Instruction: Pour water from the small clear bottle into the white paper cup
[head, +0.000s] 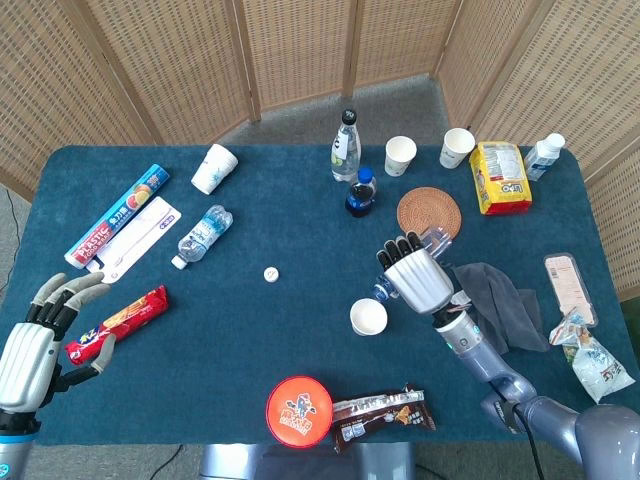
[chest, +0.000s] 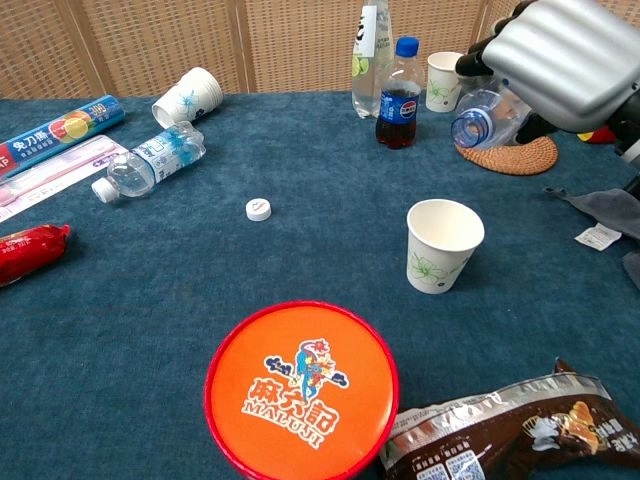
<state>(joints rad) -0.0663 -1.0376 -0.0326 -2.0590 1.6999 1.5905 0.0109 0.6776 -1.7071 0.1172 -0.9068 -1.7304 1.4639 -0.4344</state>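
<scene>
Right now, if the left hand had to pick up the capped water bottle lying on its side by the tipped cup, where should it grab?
Probably around the labelled middle of the water bottle, fingers coming down from above and wrapping across its width. It lies flat on the table, cap end pointing toward the robot, so the round body is the widest free part. The tipped cup sits apart, beyond its base end.

The white paper cup (head: 368, 317) stood just left of the right hand (head: 418, 279), the round woven coaster (head: 429, 213) behind it.
</scene>
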